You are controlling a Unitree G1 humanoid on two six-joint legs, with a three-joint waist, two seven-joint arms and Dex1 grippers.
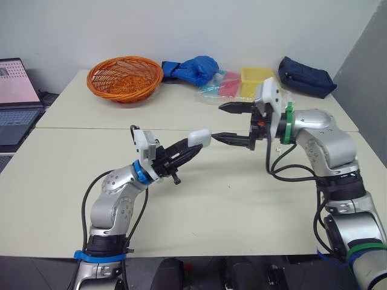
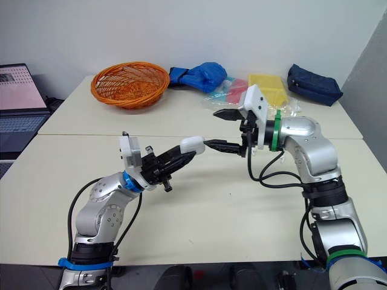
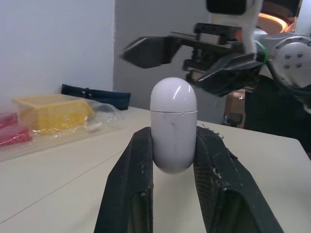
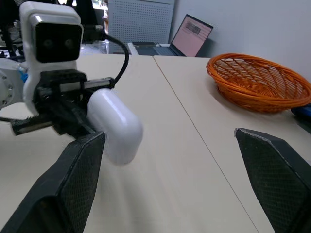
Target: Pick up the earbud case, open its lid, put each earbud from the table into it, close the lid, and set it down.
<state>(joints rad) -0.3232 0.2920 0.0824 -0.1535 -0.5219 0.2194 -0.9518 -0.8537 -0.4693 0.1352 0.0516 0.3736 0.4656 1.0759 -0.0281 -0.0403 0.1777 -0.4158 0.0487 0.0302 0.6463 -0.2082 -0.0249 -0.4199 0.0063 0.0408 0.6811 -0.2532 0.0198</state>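
Observation:
The white earbud case (image 1: 199,138) is held above the table with its lid closed, and my left gripper (image 1: 192,147) is shut on its lower half. In the left wrist view the case (image 3: 173,124) stands upright between the two black fingers (image 3: 132,179). My right gripper (image 1: 217,122) is open, just to the right of the case at the same height. Its lower fingertip (image 1: 216,138) almost touches the rounded lid end, and the upper one is well above. In the right wrist view the case (image 4: 114,126) sits by one of its fingers (image 4: 77,170).
At the back of the far table are an orange wicker basket (image 1: 124,77), a blue bag (image 1: 190,68), red and yellow packets in clear plastic (image 1: 242,84) and a navy pouch (image 1: 305,75). A laptop (image 1: 15,99) stands at the left. A seam (image 1: 91,128) joins two tables.

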